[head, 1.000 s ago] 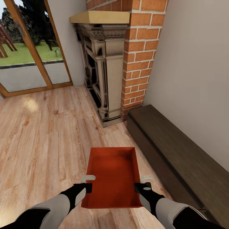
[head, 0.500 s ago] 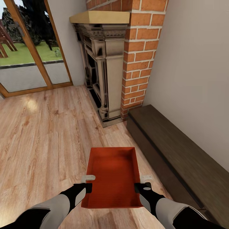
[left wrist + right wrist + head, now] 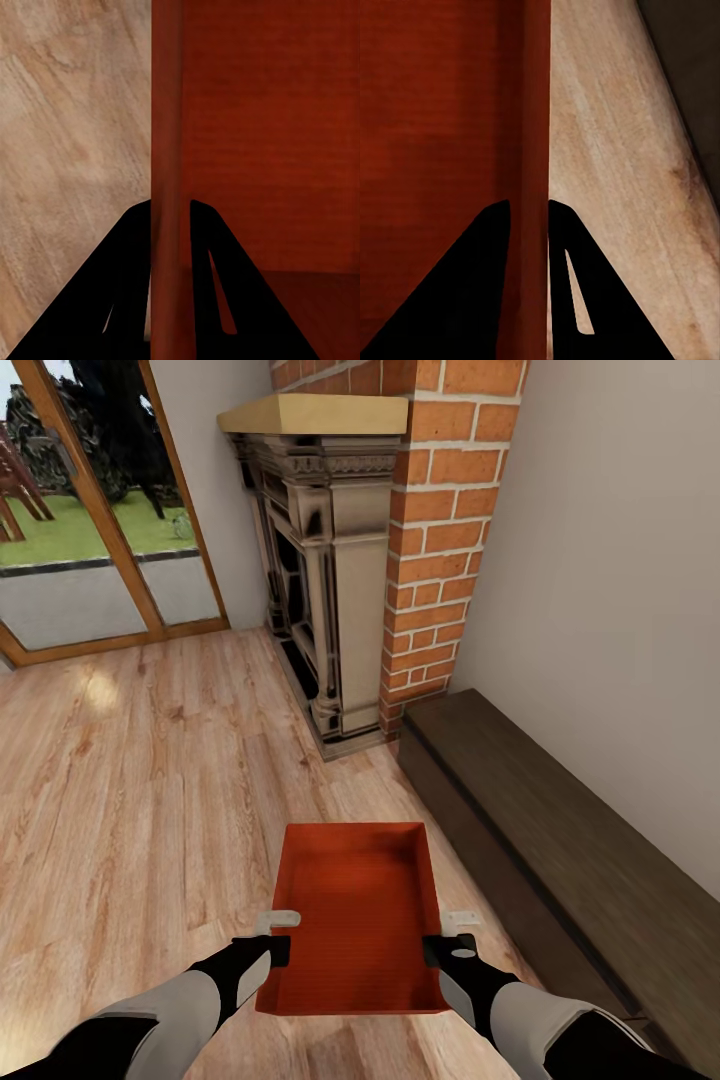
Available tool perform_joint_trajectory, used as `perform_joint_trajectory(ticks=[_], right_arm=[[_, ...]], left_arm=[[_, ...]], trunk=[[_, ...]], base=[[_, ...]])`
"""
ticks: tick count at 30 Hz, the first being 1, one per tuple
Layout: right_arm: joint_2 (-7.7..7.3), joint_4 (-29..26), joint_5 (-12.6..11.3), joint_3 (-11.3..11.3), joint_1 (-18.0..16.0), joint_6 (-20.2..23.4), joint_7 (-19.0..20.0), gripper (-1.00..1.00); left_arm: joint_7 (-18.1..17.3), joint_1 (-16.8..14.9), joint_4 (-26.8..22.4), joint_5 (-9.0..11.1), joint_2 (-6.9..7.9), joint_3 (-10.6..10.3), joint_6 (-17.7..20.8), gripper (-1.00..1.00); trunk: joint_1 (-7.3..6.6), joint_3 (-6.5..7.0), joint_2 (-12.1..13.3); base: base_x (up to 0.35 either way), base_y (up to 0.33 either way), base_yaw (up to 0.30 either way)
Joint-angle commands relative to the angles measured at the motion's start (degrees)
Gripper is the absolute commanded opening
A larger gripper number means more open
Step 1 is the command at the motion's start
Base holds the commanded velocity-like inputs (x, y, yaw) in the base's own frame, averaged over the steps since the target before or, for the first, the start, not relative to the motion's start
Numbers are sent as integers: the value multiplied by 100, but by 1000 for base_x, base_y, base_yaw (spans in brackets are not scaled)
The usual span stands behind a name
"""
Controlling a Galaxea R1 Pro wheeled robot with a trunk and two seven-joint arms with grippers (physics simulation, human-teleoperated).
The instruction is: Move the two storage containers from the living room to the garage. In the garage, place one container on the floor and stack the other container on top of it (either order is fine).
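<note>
Orange-red rectangular tray-like storage container (image 3: 358, 915), low walls, flat bottom: lower centre of head view, held above light wood-plank floor (image 3: 130, 790). Left gripper (image 3: 277, 937) fingers closed on left wall; wall seen between dark fingers (image 3: 124, 300) in left wrist view. Right gripper (image 3: 445, 937) fingers closed on right wall, likewise in right wrist view (image 3: 526, 285). Grey-beige fireplace beside red brick column (image 3: 440, 540) upper centre. Long dark brown bench (image 3: 560, 860) right, along wall. Wood-framed glass door (image 3: 90, 510) upper left.

Container (image 3: 355, 905): matt orange-red, finely ribbed bottom. Floor (image 3: 130, 790): light wood planks, faint sheen. Fireplace (image 3: 440, 550): carved, grey-beige. Bench (image 3: 560, 840): dark matt wood. Fingers (image 3: 112, 300): black, matt.
</note>
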Motion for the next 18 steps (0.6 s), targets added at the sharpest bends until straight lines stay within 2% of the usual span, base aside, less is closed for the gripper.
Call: perform_joint_trajectory(ticks=[1, 18], right_arm=[[-58, 3, -59, 12, -3, -26, -18, -100], [-17, 3, -54, 12, -4, -49, -34, -100]], left_arm=[[53, 1, -11, -30, 14, -121, 40, -100], [53, 1, -11, -28, 27, -121, 40, -100]], trunk=[[0, -4, -2], [0, 36, -2]], base=[[0, 0, 0], [0, 0, 0]])
